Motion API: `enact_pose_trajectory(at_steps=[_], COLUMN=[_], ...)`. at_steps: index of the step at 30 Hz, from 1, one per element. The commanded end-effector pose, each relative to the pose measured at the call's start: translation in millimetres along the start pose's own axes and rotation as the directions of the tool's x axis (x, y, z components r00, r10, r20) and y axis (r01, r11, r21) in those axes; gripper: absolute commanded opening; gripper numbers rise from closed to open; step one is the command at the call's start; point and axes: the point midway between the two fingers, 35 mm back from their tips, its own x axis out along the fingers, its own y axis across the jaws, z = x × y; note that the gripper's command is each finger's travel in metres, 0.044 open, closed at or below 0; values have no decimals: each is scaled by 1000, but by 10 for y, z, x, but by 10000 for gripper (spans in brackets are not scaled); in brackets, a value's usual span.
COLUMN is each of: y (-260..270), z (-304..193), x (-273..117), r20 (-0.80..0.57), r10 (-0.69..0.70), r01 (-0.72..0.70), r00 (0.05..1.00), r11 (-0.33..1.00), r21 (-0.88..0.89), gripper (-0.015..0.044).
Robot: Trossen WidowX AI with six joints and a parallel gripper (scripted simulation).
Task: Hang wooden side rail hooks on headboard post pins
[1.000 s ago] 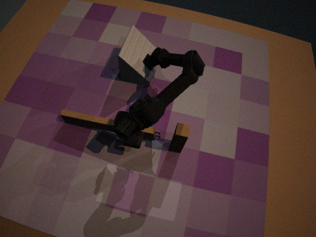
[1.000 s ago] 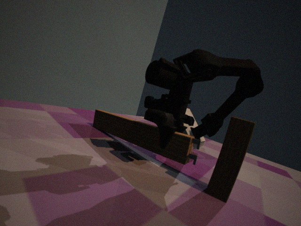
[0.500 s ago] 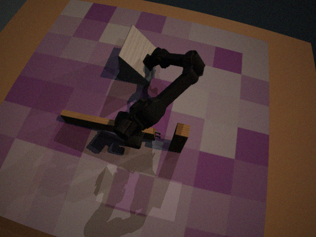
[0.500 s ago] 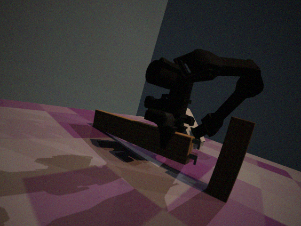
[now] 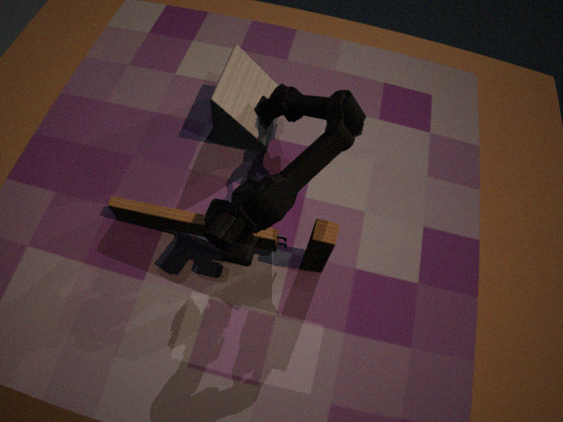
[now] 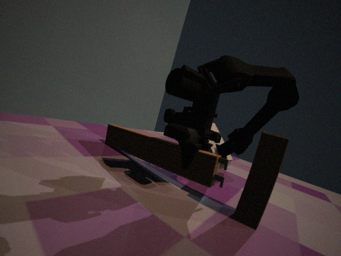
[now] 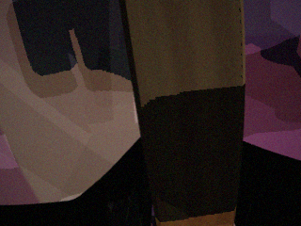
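The wooden side rail (image 5: 154,216) (image 6: 154,150) (image 7: 193,127) slants up from its far end, which is low at the table, to its raised hook end. My gripper (image 5: 243,245) (image 6: 192,159) (image 7: 175,137) is shut on the rail near the hook end, with one finger on each side. Two dark hooks (image 5: 282,241) (image 6: 221,179) stick out from the rail's end towards the post. The headboard post (image 5: 318,250) (image 6: 260,182) stands upright, apart from the hooks across a gap. Its slot and pins are hidden in all views.
A pale slanted board (image 5: 245,86) stands behind the rail, close to the arm's base; it is mostly hidden by the arm in the exterior view. The arm reaches over the rail from behind. The checkered mat (image 5: 391,177) lies under everything.
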Motion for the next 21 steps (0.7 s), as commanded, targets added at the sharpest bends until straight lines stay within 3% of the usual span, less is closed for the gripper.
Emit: enact_pose_trajectory(at_steps=[1, 21], y=[41, 35], z=[0, -16], x=[-54, -49], r20=[6, 6], r10=[17, 17], r01=[-17, -17], r00=[1000, 1000], r11=[1000, 1000], r21=[-5, -5], gripper=[0, 0])
